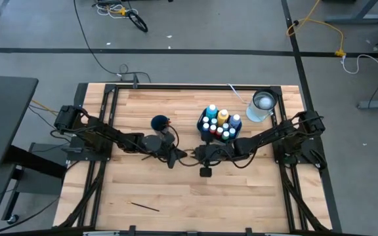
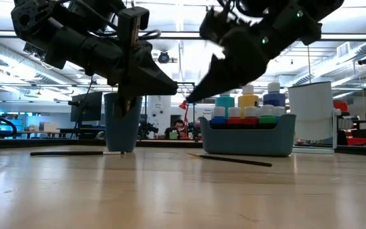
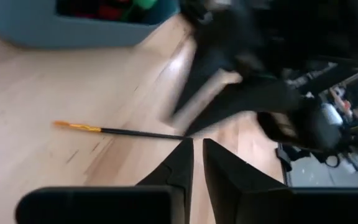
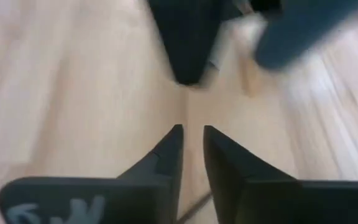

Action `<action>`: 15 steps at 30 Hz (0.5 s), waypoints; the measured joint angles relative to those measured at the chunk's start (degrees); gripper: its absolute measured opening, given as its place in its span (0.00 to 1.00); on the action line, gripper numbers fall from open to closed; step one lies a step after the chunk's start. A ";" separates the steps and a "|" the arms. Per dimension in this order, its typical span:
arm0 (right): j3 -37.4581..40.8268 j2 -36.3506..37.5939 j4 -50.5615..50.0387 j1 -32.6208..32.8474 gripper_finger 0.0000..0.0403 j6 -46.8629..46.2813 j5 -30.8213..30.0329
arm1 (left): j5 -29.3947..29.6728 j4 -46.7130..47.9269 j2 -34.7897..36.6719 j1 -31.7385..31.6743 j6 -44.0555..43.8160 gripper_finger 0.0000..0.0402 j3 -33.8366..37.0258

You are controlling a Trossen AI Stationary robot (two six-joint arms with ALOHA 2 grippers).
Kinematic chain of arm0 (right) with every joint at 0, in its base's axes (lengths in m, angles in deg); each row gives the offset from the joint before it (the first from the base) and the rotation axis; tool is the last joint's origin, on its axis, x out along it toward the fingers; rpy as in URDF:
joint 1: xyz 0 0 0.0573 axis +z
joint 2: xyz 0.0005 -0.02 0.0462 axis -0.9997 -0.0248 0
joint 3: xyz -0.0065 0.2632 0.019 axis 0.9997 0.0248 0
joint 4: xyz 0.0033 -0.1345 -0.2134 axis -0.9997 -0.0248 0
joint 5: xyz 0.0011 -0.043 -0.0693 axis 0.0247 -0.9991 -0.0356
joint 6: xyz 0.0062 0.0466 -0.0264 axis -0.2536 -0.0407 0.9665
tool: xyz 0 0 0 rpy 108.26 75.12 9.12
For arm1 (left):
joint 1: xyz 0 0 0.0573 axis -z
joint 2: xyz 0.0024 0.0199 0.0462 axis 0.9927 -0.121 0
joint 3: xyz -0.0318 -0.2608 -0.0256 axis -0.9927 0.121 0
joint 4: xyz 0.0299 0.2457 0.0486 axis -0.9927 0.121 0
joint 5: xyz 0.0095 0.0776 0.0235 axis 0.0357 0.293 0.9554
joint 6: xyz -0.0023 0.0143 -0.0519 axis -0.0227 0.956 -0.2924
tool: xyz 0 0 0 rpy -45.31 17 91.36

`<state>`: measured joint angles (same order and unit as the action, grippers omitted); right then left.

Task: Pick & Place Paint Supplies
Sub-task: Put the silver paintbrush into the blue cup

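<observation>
Several white-capped paint bottles [image 1: 218,124] stand in a blue bin [image 2: 246,140] right of the table's middle. A dark-handled paintbrush with an orange tip [image 3: 135,132] lies flat on the wood in front of the bin [image 2: 234,159]. My left gripper [image 3: 197,144] and right gripper [image 4: 193,130] hover tip to tip above the table's middle [image 1: 179,157] [image 1: 199,155], clear of the wood. Each shows a gap between its fingers, the left's narrower, with nothing in it. The brush's handle end runs out of sight behind my left fingertip.
A blue cup [image 1: 159,122] stands left of the bin, and a clear cup [image 1: 262,105] at the far right. One brush [image 2: 68,152] lies on the wood in front of the bin, another [image 1: 144,206] near the front edge. The small dark object [image 1: 205,172] below the grippers is part of my right gripper.
</observation>
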<state>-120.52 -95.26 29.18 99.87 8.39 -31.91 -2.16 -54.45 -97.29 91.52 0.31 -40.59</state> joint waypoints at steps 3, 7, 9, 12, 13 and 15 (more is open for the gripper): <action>0.02 -1.62 -0.27 -0.74 0.24 -5.95 -4.68 | -1.07 -1.37 0.54 0.04 3.63 0.09 0.01; 0.04 -3.24 -3.59 -1.85 0.34 -13.32 -3.10 | -2.45 -1.10 3.86 0.29 11.18 0.07 0.07; 0.04 -3.89 -5.53 -2.35 0.38 -16.11 -1.57 | -1.69 -1.47 6.09 0.67 15.75 0.07 0.00; 0.10 -4.77 -6.69 -3.11 0.40 -16.82 -1.42 | 0.16 0.15 10.49 1.21 21.24 0.08 0.00; 0.08 -5.10 -6.53 -3.48 0.40 -16.98 -1.44 | 0.84 1.31 11.80 1.40 22.26 0.08 0.00; 0.05 -5.82 -6.72 -4.32 0.39 -17.14 -1.46 | 1.93 4.27 14.39 1.73 23.77 0.08 0.00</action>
<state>-120.47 -101.08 22.46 95.55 -8.75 -33.37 -0.23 -50.18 -82.90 93.25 24.07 -40.59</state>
